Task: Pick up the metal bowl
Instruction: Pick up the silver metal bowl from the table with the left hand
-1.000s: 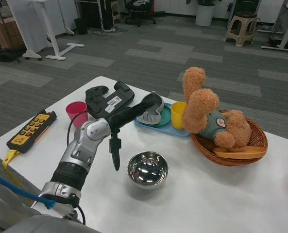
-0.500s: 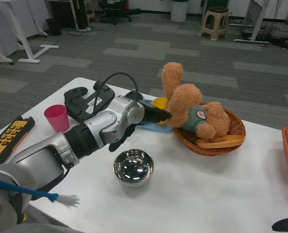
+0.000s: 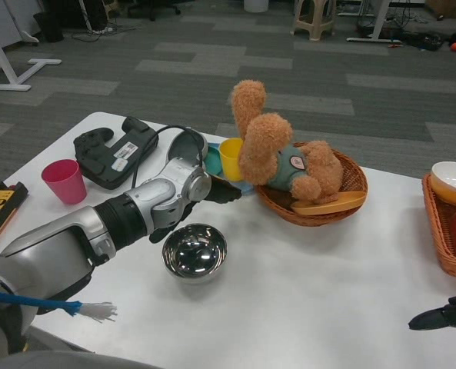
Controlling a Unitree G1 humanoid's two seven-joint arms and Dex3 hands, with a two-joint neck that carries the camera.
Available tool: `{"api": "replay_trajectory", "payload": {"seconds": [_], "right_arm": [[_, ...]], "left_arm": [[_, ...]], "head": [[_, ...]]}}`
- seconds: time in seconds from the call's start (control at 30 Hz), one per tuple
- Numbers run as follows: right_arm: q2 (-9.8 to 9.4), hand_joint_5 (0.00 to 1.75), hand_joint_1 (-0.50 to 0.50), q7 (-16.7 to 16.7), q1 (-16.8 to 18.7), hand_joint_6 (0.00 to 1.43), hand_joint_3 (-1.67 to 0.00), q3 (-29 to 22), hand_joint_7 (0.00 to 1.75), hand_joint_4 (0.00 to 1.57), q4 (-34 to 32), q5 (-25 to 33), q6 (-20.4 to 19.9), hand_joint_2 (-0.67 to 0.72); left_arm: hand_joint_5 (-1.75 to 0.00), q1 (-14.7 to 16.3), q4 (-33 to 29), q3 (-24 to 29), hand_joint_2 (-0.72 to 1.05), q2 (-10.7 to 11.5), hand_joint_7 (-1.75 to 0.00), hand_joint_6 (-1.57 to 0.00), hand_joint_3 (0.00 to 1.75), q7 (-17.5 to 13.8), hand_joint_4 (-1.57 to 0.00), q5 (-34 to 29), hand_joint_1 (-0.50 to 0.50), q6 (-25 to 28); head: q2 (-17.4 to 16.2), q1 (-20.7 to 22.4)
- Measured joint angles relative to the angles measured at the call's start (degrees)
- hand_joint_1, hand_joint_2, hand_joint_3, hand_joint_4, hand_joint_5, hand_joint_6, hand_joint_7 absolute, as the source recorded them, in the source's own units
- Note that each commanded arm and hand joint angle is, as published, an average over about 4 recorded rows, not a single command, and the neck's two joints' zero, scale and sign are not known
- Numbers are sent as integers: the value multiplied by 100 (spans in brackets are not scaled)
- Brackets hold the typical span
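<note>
Bowl not yet grasped

While the bowl [image 3: 194,252] sits on our worktop [image 3: 327,292], our left hand [image 3: 212,192] hovers just behind it; we cannot tell its fingers' state. Our right hand [image 3: 447,315] rests far right, fingers likewise unclear.

Silver metal bowl [image 3: 194,252], mirror finish. Pink cup [image 3: 64,181]; yellow cup [image 3: 230,157]. Tan teddy [image 3: 277,154] w/ teal shirt. Brown wicker basket [image 3: 343,201]. White table [image 3: 320,292]. Left hand [image 3: 212,192] black.
</note>
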Motion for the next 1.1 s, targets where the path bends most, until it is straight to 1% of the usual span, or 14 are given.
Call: {"api": "replay_trajectory", "payload": {"seconds": [0.1, 0.13, 0.2, 0.27, 0.33, 0.5, 0.57, 0.63, 0.7, 0.8, 0.9, 1.0, 1.07, 1.1], "right_arm": [[0, 24, 17, 0, 0, 0, 0, 1, 35, 9, 0, 7, 0, 72], [0, 27, 17, 0, 0, 0, 0, 1, 35, 9, 0, 11, 0, 72], [0, 29, 17, 0, 1, 0, 0, 1, 31, 9, 0, 21, 0, 72], [0, 24, 17, 0, 1, 0, 0, 1, 31, 8, 0, 35, 0, 72], [0, 24, 17, 0, 1, 0, 0, 1, 35, 8, 0, 43, 0, 72], [0, 29, 17, 0, 1, 0, 0, 1, 35, 9, 1, 46, 0, 72], [0, 29, 17, 0, 1, 0, 0, 1, 31, 9, 3, 46, 0, 72], [1, 24, 17, 0, 1, 0, 0, 1, 31, 9, 8, 46, -1, 72], [1, 22, 17, 0, 1, 0, 0, 1, 35, 9, 20, 46, -2, 72], [2, 24, 17, 0, 1, 0, 0, 1, 35, 9, 77, 46, -6, 72], [5, 22, 17, -1, 1, 0, 0, 1, 35, 9, 108, 47, -7, 72], [5, 19, 17, -1, 1, 0, 0, 1, 31, 9, 108, 47, -9, 72], [6, 22, 17, -1, 1, 0, 0, 1, 28, 9, 108, 49, -12, 72], [6, 22, 17, -1, 1, 0, 0, 1, 30, 9, 108, 51, -14, 72]], "left_arm": [[-51, 50, 87, -1, 56, -40, -14, 0, 9, -1, 0, 6, -50, 14], [-54, 61, 137, -1, 54, -62, -14, 0, 9, -2, 0, 15, -50, 18], [-64, 89, 278, 0, 47, -138, -14, 0, 9, -2, 0, 55, -50, 0], [-72, 145, 434, 0, 36, -223, -14, 0, 7, -4, 0, 107, -50, -48], [-72, 204, 574, 9, 27, -285, -14, 0, 7, 15, 0, 226, -50, -170], [-72, 376, 783, 60, 16, -469, -14, 0, 9, 158, 0, 507, -50, -406], [-72, 429, 856, 101, 12, -520, -14, 0, 9, 222, 0, 576, -50, -422], [-72, 498, 907, 158, 7, -575, -16, 0, 9, 292, 0, 662, -50, -432], [-74, 578, 917, 188, 7, -623, -17, 0, 9, 369, 0, 735, -50, -448], [-82, 650, 908, 210, 7, -662, -19, 0, 9, 597, 0, 765, -50, -472], [-82, 676, 911, 236, 10, -712, -21, 0, 9, 822, 0, 766, -50, -491], [-82, 681, 932, 248, 16, -737, -21, 0, 9, 954, 0, 766, -50, -511], [-82, 682, 937, 254, 16, -752, -21, 0, 9, 1022, 0, 766, -50, -516], [-82, 683, 937, 256, 16, -764, -21, 0, 9, 1039, 0, 766, -50, -517]], "head": [[-27, -14], [-40, -18], [-54, -19], [-67, -14], [-72, -17], [-38, -70], [-28, -99], [-25, -119], [-22, -126], [-22, -143], [-35, -147], [-49, -141], [-48, -132], [-47, -127]]}}
